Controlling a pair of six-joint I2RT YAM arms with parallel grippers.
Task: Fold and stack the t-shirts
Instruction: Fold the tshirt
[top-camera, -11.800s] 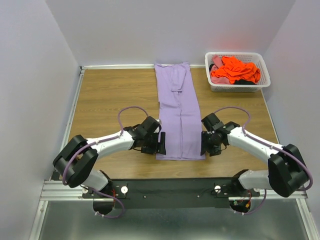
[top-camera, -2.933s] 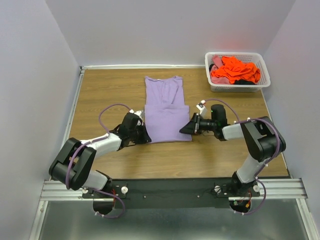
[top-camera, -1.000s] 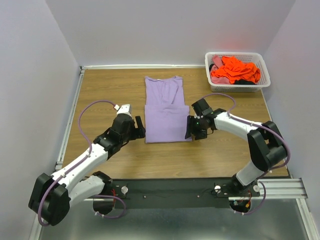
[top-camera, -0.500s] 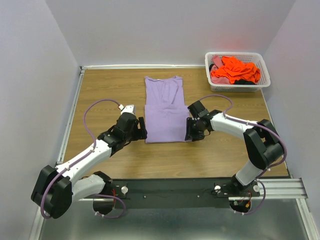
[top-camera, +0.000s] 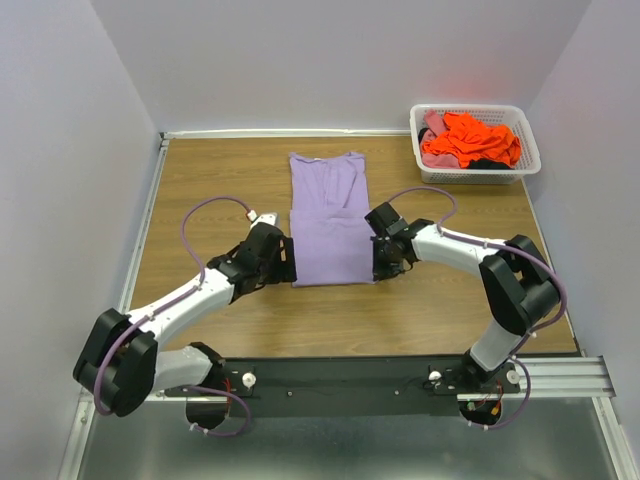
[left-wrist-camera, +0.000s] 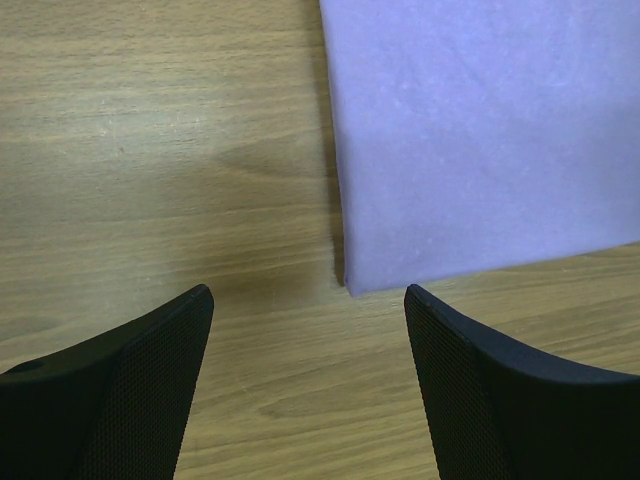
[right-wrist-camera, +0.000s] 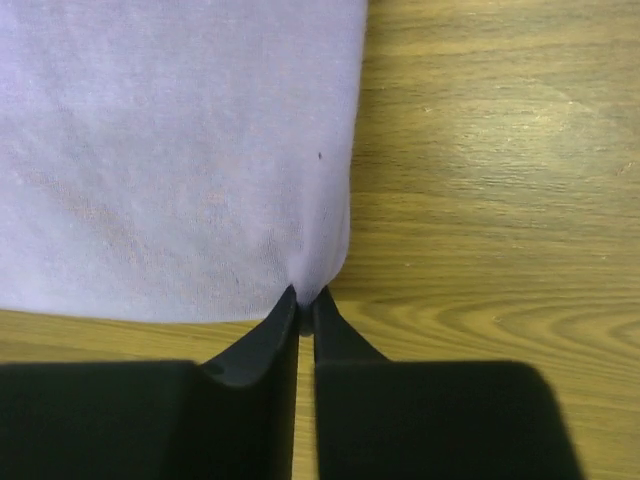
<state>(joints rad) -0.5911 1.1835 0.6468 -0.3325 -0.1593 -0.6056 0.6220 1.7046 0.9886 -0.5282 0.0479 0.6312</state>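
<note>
Since half a second ago both arms have slid in to the near corners of the purple shirt (top-camera: 328, 225), and the right claw (right-wrist-camera: 305, 302) has gone from part open to a tight pinch. Against the oldest frame, the shirt is no longer a long strip: its near end is doubled over the far part, mid-counter (top-camera: 220, 180).

The right claw holds the shirt's near right corner, the cloth puckered at its tips. The left claw (left-wrist-camera: 308, 300) stands wide and holds nothing; the near left corner lies just ahead of it, in line with the gap between its fingers.

We judge three risks:
- The pinch is at the very corner, so a quick lift could let the cloth slip out.
- It may catch only the top layer, which would peel the fold open.
- If the right side rises before the left has a grip, the shirt will swing and the fold will skew. The left claw, short of the corner, could also close on bare wood.

We cannot tell how many layers the right claw has. The basket (top-camera: 475, 177), far right, holds orange cloth (top-camera: 470, 140) with pink (top-camera: 434, 122) behind; how many shirts that is, and what the dark patch under them is, we cannot make out.
</note>
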